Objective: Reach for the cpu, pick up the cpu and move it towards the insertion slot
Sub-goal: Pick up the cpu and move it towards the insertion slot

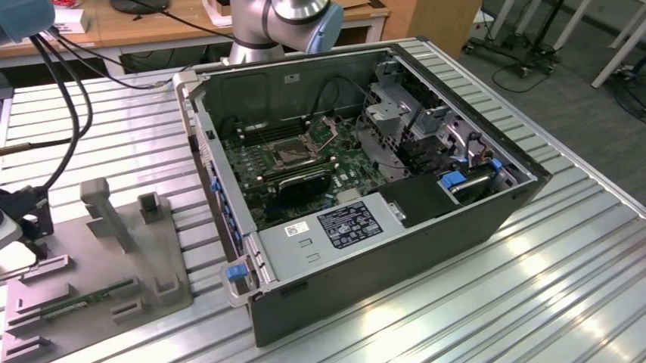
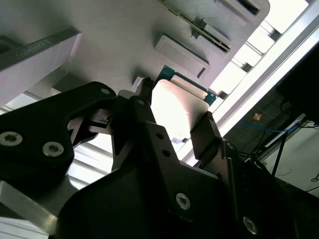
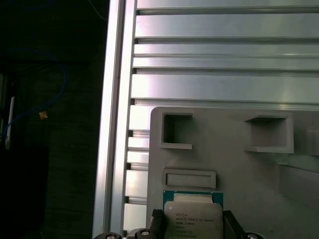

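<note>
Two fingers [image 2: 207,132] of the gripper [image 2: 175,112] clamp the cpu [image 3: 193,219] at the grey tray [image 3: 239,164]. Pickup seems underway; reaching the insertion slot [image 1: 286,153] inside the case [image 1: 424,242] would need a level carry.

**Fingers closed on the cpu's edges**

My arm [image 1: 277,23] is rooted at the far side in the exterior view, its silver shoulder joint and blue cap upright. A second blue-capped joint [image 1: 20,19] sits high at the exterior view's left. Black cables [image 1: 60,83] hang from it toward the wrist [image 1: 14,221], which sits low at that same edge. In both wrist views my gripper [image 2: 175,113] faces down. Its two black fingers [image 2: 143,105] press against opposite edges of the cpu [image 3: 193,218], one on each side, with the chip between them.
</note>
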Robot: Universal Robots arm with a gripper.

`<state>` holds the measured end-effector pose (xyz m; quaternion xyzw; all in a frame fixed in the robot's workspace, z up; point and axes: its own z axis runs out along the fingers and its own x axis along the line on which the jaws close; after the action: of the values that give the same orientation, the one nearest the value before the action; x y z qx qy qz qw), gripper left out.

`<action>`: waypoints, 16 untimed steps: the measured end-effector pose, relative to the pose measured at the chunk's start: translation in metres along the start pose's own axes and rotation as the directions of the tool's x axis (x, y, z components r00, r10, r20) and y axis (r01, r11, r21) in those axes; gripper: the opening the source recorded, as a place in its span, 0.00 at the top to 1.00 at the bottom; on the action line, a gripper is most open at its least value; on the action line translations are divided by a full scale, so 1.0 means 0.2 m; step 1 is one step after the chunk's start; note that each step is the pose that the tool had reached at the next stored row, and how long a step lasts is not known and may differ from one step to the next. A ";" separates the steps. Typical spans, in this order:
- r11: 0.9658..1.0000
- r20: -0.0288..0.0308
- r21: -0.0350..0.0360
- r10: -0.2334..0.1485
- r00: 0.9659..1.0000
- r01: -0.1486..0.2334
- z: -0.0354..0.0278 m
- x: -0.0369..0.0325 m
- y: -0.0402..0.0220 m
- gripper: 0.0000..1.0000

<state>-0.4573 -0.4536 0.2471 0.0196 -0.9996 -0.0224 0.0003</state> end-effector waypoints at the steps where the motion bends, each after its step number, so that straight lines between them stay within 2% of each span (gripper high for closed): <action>1: 1.000 0.000 0.000 0.000 1.000 0.000 -0.003 0.000 0.000 0.45; 16: 1.000 0.000 0.000 0.000 1.000 0.000 -0.029 0.000 0.001 0.45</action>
<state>-0.4573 -0.4535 0.2529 0.0196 -0.9996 -0.0225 0.0002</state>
